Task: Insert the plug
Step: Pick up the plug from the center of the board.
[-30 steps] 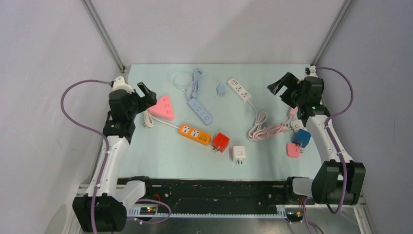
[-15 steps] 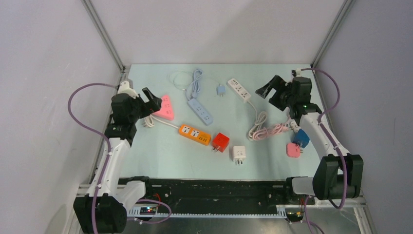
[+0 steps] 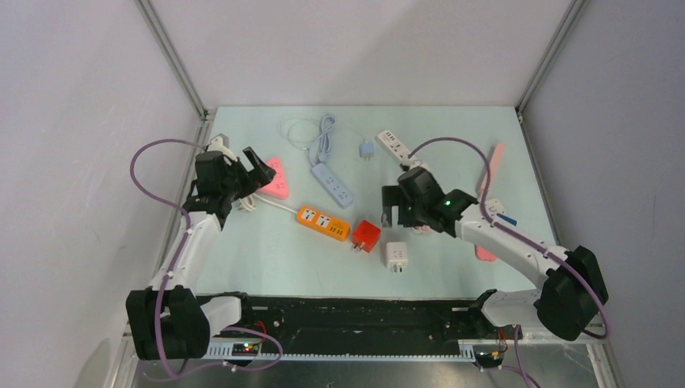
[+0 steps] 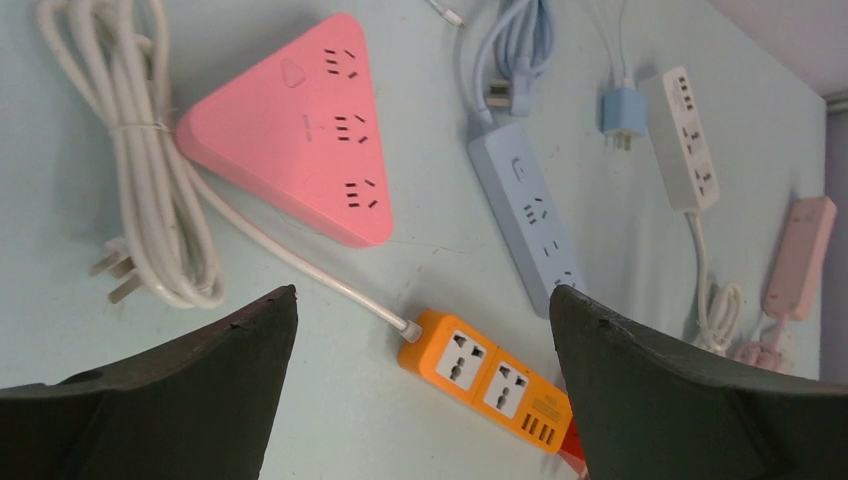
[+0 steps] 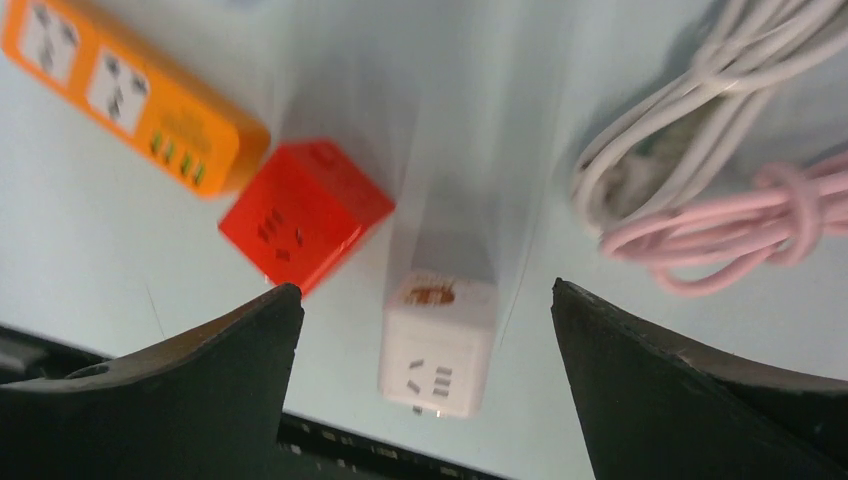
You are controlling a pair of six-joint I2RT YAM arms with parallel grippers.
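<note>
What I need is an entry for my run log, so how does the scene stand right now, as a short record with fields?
left gripper: open, empty, above the pink triangular strip and the orange strip
right gripper: open, empty, over the white cube adapter
beside it: red cube adapter, close to the orange strip's end
farther back: blue strip
task state: nothing grasped yet

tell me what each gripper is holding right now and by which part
Nothing is held. The left gripper is open near the pink triangular power strip; the right gripper is open above the white cube socket.
</note>
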